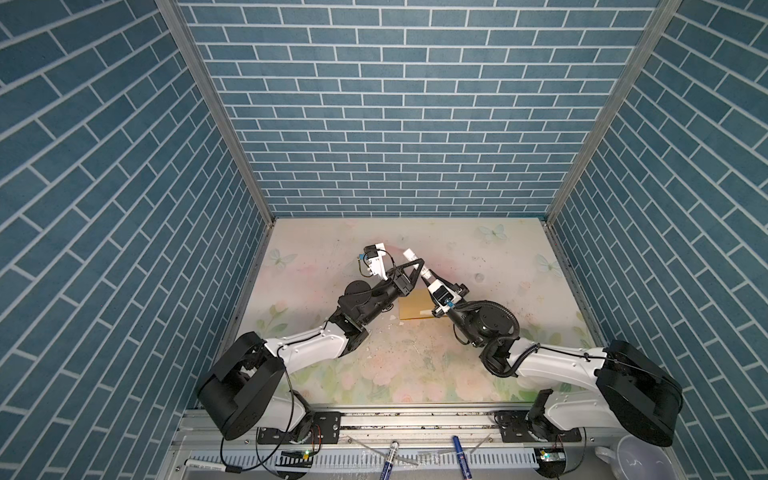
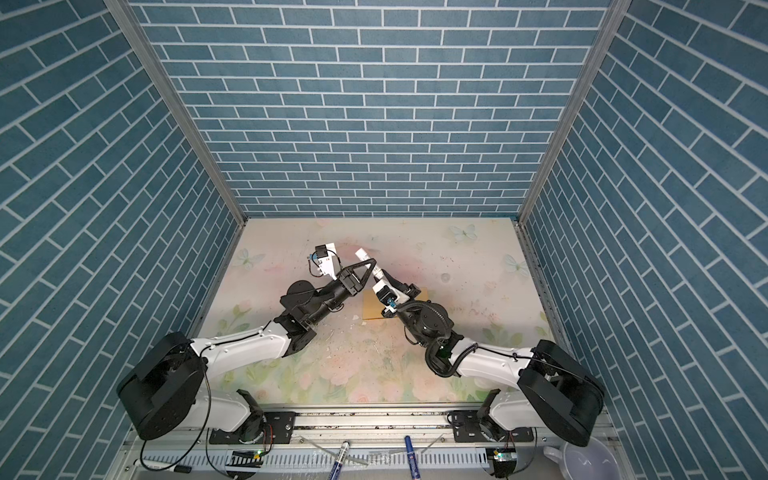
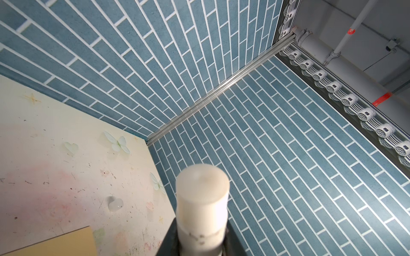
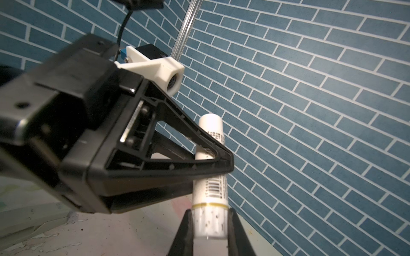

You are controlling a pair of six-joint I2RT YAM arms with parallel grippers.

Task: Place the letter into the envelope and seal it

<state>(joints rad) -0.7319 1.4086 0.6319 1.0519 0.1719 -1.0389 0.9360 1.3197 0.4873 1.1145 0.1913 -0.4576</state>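
Observation:
A white glue stick [image 1: 417, 262] [image 2: 368, 261] is held in the air between both grippers, above the middle of the table. My left gripper [image 1: 419, 266] [image 3: 202, 235] is shut on the stick's body; its blank round end [image 3: 203, 192] points toward the wrist camera. My right gripper [image 1: 430, 277] [image 4: 209, 223] is shut on the speckled, translucent end below the gold band. The tan envelope [image 1: 413, 305] [image 2: 371, 306] [image 3: 55, 243] lies flat on the table beneath the wrists, partly covered by the right arm. The letter is out of view.
Blue brick-pattern walls [image 1: 395, 124] close in the floral table [image 1: 478, 257] on three sides. Small paper scraps [image 1: 392, 318] lie in front of the envelope. Markers [image 1: 390, 455] [image 1: 461, 453] and a white cup [image 1: 631, 457] sit by the front rail.

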